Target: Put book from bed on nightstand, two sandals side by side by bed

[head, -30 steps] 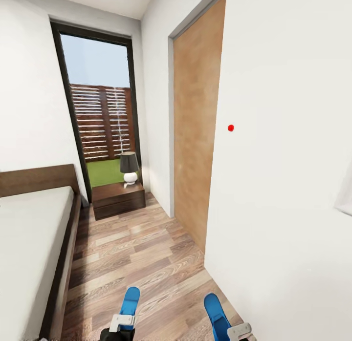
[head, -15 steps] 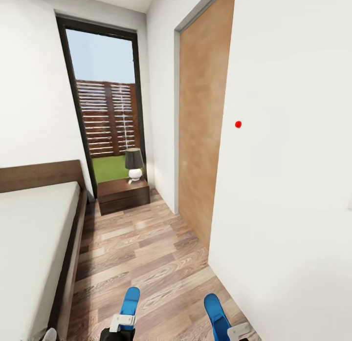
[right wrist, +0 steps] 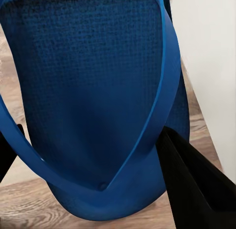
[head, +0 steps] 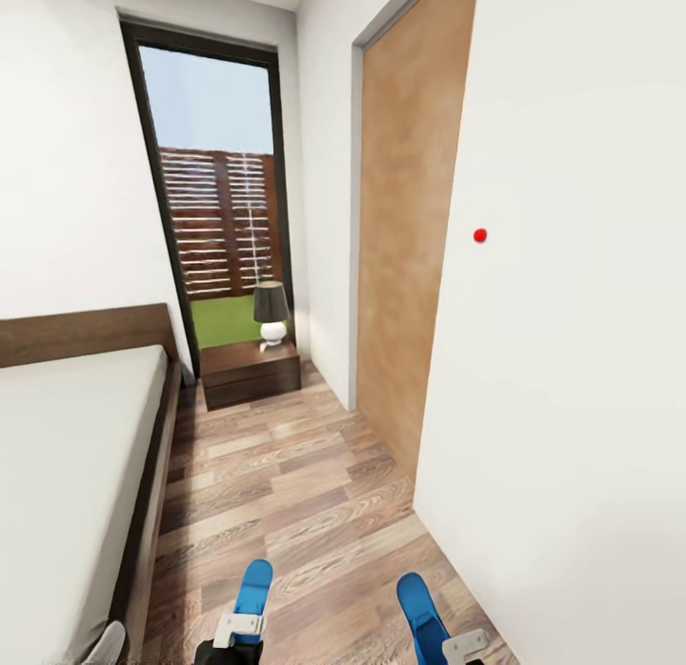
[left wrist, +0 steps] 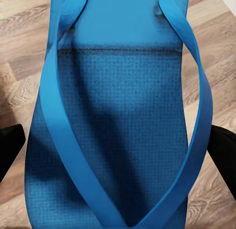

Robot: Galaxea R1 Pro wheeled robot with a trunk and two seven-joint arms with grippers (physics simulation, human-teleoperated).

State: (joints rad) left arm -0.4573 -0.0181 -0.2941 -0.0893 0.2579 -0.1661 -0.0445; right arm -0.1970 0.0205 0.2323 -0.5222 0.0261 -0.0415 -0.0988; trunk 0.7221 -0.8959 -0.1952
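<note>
You have a blue sandal in each hand. The left hand [head: 238, 632] is clamped on the left sandal [head: 253, 589], its dark fingers [left wrist: 11, 150] pressing the sole's two edges in the left wrist view. The right hand [head: 465, 643] grips the right sandal [head: 420, 615] the same way, with one finger [right wrist: 194, 182] tight against the sole's side in the right wrist view. Both sandals point back, toward you, and are held clear of the wood-plank floor [head: 286, 493], which I take to be a carrying pose: side grips keep the soles flat, ready to be set down as they lie.

The bed [head: 67, 474] lies beyond and to the outside of your left hand, its dark frame running along the strip of floor ahead of both hands. That strip, between the bed frame and the white wall [head: 572, 360] just outside your right hand, looks like the natural spot for the pair. The sandals are apart, not side by side, so bring them closer before letting go.

The nightstand [head: 251, 372] stands well ahead of both hands, at the bed's head, under the window [head: 224, 198], with a small lamp [head: 272, 312] on its top. The part of the mattress in view shows no book, so that step appears to wait until the sandals are placed.
</note>
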